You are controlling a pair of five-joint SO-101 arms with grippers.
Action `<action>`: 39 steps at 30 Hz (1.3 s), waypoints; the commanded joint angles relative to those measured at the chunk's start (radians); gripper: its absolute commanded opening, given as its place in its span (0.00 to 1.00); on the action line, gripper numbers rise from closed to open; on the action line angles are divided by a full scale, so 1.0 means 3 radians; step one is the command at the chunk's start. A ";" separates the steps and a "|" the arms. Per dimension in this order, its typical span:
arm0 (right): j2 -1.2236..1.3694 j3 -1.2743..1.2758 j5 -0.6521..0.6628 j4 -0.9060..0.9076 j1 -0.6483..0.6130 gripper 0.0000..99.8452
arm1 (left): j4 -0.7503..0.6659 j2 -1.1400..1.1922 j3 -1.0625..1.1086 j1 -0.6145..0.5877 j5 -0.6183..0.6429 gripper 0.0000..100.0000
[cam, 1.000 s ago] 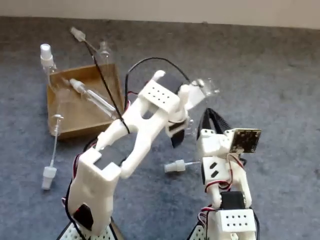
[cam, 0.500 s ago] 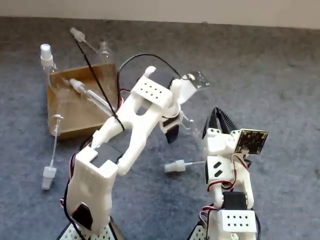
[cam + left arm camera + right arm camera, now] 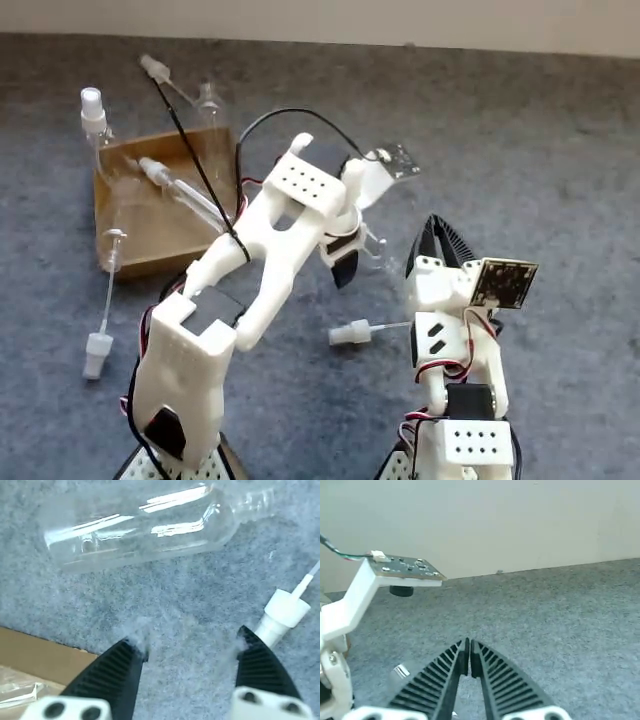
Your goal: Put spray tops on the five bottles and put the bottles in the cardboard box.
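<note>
Compared with one second ago, the left arm has swung a little back toward the cardboard box, and the right arm has shifted slightly to the right. Since half a second ago almost nothing has moved, so both arms seem to have come to rest. The left gripper hovers over the carpet with its jaws spread wide and nothing between them. Just beyond its fingertips the bottle lies on its side, its threaded neck bare, and no finger touches it. The spray top lies on the carpet just beside one finger, its thin tube pointing away. The right gripper is pressed closed on nothing and stands near the left gripper, apart from the bottle. I judge from this that the capping of this bottle is not yet done: bottle and top are both free and near each other, and each must be picked up before they can be joined. In the box a capped bottle seems to lie already, and a second spray top waits on the carpet near the box, so much of the task remains.
</note>
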 commanded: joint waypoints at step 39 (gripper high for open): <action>-0.0013 0.0401 0.0578 -0.0023 0.0008 0.00 | -0.0010 -0.0105 -0.0079 -0.0289 0.0026 0.10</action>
